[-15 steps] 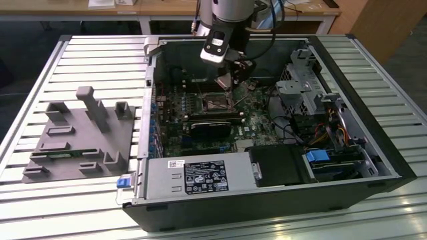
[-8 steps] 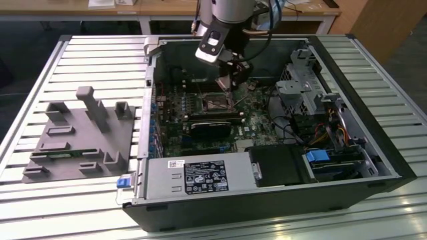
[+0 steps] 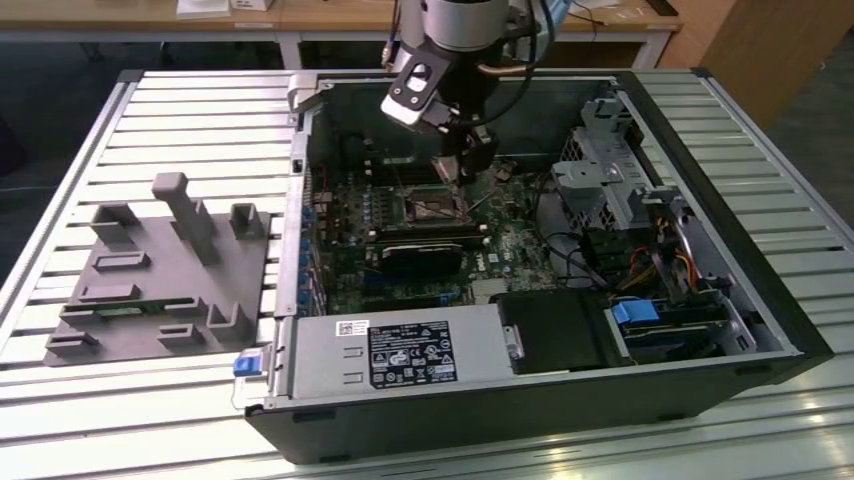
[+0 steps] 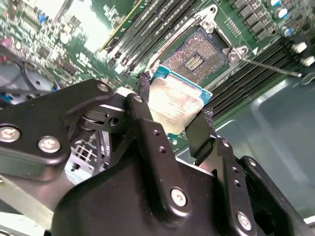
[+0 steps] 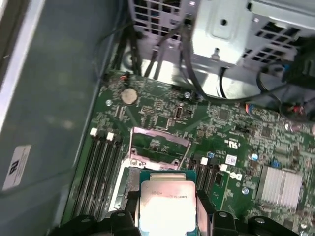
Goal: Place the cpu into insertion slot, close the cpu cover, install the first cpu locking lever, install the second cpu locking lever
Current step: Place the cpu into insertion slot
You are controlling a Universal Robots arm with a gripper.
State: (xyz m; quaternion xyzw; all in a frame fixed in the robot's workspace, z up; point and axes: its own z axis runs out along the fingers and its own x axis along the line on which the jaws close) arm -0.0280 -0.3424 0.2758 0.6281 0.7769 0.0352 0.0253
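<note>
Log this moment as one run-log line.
gripper: shut on cpu | cpu: held off the motherboard, not seated | insertion slot: uncovered, empty

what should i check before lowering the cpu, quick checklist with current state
1. cpu clamped between the fingers: ok.
2. slot empty, contacts bare: ok.
3. cover swung up off the slot: ok, by the first wrist view.
4. lever released, lying clear of the slot: ok.
5. cpu edges square with the slot's edges: cannot tell.
6. cpu centred over the slot: cannot tell; in the exterior view the gripper hangs close above it.
</note>
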